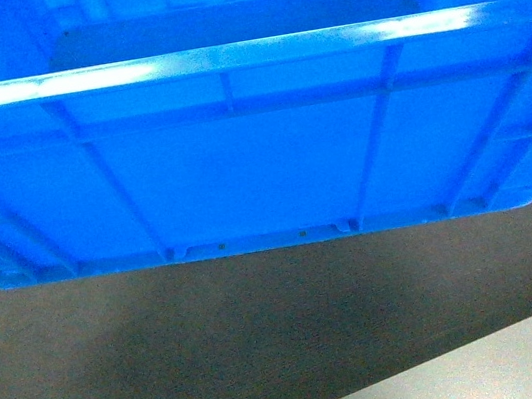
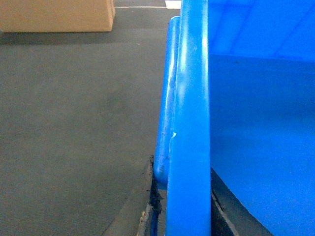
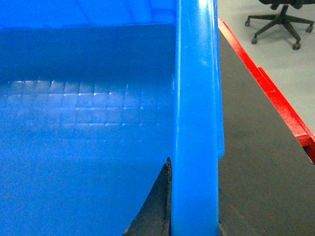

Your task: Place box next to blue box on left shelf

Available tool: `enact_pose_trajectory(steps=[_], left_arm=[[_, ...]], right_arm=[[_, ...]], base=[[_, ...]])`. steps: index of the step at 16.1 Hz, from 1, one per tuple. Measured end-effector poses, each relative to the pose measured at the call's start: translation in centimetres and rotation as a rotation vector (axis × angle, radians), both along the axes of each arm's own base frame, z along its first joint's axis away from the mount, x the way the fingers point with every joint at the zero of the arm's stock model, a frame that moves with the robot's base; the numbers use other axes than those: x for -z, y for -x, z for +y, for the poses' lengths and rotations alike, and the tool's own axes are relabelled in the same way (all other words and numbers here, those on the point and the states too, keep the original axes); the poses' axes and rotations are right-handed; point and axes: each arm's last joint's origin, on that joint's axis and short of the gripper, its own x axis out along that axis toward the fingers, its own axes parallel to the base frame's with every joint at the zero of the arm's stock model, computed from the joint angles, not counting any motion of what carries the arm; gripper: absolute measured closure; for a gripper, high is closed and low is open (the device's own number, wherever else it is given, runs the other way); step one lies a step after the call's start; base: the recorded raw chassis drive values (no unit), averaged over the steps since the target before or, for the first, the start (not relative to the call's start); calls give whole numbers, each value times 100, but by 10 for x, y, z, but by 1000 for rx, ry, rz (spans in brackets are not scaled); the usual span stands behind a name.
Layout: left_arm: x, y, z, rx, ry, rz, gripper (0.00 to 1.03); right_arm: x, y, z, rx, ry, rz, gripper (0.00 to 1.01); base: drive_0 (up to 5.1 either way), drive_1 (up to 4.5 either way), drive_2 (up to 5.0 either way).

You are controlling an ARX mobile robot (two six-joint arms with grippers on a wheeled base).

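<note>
The box (image 1: 240, 163), a bright-blue ribbed crate, fills the upper half of the head view, near wall towards me, with dark floor below it. My left gripper (image 2: 184, 219) is shut on the box's left rim (image 2: 189, 123), one dark finger (image 2: 149, 206) outside the wall and one inside. On the opposite rim (image 3: 197, 123) my right gripper (image 3: 193, 223) is shut too; its inner finger (image 3: 157, 206) lies against the smooth inside wall. The left shelf and the other blue box are out of view.
Dark grey flooring (image 1: 268, 341) lies under the box, with pale floor (image 1: 515, 363) at the lower right. A cardboard box (image 2: 56, 14) stands far off on the left. A red frame bar (image 3: 275, 93) and an office chair (image 3: 280, 19) are on the right.
</note>
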Motion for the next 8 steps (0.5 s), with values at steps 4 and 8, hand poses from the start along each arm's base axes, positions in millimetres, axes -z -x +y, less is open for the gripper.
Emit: enact_pose_trajectory(steps=[4,8], left_arm=[[0,0,0,0,0,0,87],[0,0,0,0,0,0,87]], right_arm=[[0,0,0,0,0,0,93],[0,0,0,0,0,0,93]], base=[[-158,-158,-158],[-160,-160,-160]])
